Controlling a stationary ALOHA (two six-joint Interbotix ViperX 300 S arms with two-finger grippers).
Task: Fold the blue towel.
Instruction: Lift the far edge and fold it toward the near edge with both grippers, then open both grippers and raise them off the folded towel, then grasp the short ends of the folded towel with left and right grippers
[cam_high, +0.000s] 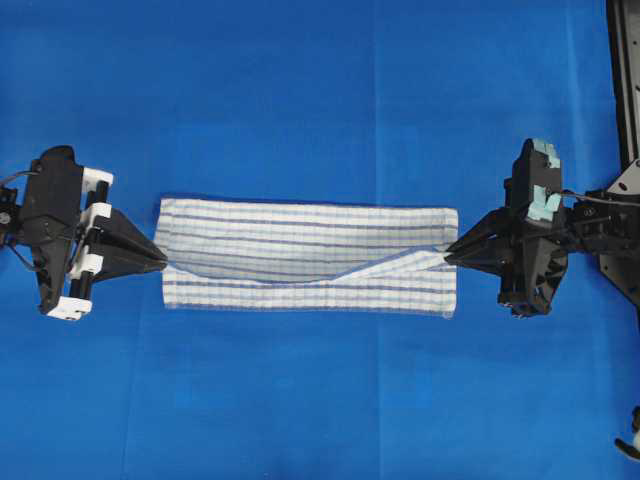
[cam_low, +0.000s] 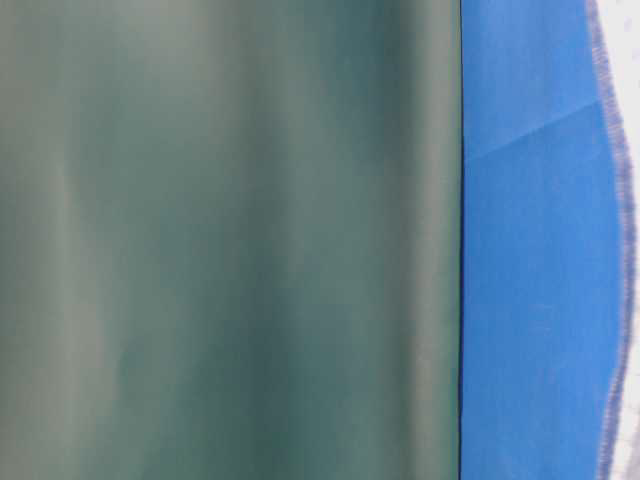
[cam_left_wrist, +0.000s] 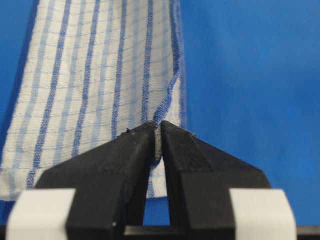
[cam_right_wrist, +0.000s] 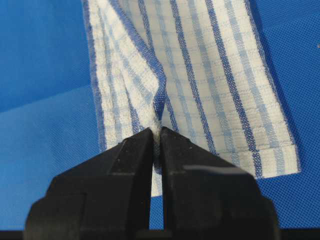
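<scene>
Overhead, both hands (cam_high: 163, 264) (cam_high: 447, 256) flank the blue towel (cam_high: 300, 235); wrist views show pinched edges.

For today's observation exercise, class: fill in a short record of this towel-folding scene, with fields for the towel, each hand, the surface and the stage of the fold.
towel: blue towel, white with blue stripes, lying as a long band, part folded
left hand: left hand shut on the towel's left end
right hand: right hand shut on the towel's right end
held layer: an edge lifted across the band, sagging between the hands
surface: blue table covering
table-level view: blurred, shows only a strip of the towel at the right edge
stage: fold under way, layer not yet laid flat
</scene>
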